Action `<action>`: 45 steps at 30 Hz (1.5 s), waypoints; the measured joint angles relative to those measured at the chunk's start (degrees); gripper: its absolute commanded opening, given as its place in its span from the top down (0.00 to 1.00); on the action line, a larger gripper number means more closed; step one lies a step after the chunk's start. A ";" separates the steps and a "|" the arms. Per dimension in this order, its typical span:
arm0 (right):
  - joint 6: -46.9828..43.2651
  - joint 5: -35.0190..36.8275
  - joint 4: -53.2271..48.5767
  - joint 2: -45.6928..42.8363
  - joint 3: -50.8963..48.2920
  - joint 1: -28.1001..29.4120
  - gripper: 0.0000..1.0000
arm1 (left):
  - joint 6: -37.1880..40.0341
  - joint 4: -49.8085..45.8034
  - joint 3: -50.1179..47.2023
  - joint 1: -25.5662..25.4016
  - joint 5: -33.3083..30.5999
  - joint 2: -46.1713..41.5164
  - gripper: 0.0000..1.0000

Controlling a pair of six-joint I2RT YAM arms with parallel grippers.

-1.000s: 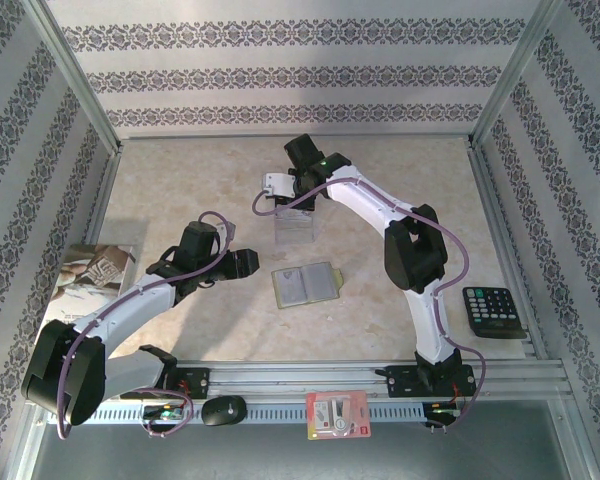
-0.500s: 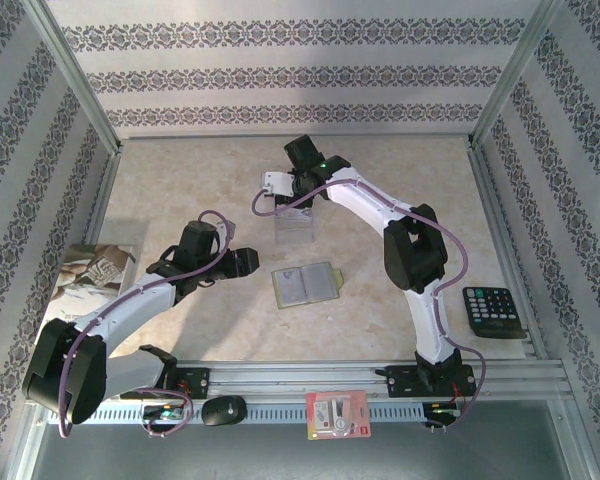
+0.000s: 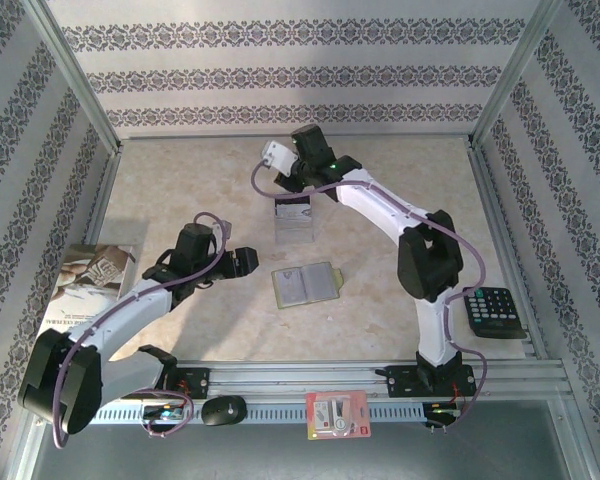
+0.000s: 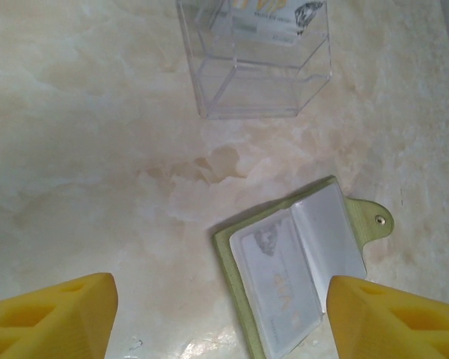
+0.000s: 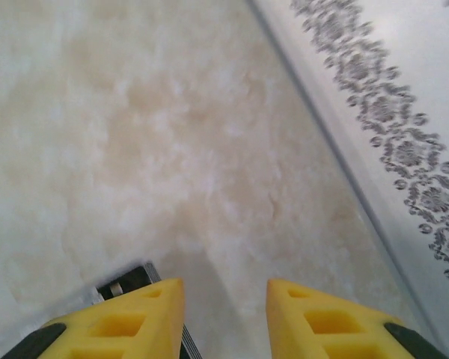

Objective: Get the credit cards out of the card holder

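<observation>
From above, finds the card holder (image 3: 306, 284) lying open mid-table, just right of the left gripper (image 3: 242, 262). From the left wrist, reveals a credit card (image 4: 278, 280) under its clear pocket, more in the clear box (image 4: 254, 90), and fingers (image 4: 52, 318) spread wide, holding nothing. From the right wrist, catches the right gripper (image 5: 224, 314) parted narrowly above the marble table (image 5: 135, 149).

The table (image 4: 97, 149) looks like polished cream marble, smooth with a soft sheen. At twelve o'clock in the left wrist view, the box (image 4: 254, 75) is clear hard plastic, glossy along its edges. At five o'clock the card holder (image 4: 299, 273) has a matt olive-green cover, cloudy see-through plastic sleeves and a small shiny metal stud (image 4: 379, 220). The credit card (image 4: 273, 280) under one sleeve looks pale and faintly glossy. The fingers (image 4: 52, 314) of the left gripper (image 4: 221, 292) and right gripper (image 5: 224, 288) are matt yellow plastic.
</observation>
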 measured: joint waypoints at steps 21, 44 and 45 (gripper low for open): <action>40.76 4.20 -7.15 -17.55 -38.07 19.23 0.61 | -7.45 6.60 -12.44 1.14 -6.08 -11.43 0.04; 39.19 13.03 -6.95 -8.70 -35.78 25.59 0.92 | -7.39 6.56 -13.57 1.14 -5.88 -11.80 0.13; 39.21 13.22 -6.75 -8.70 -35.89 25.59 0.95 | -7.32 6.56 -13.57 1.14 -5.68 -11.80 0.15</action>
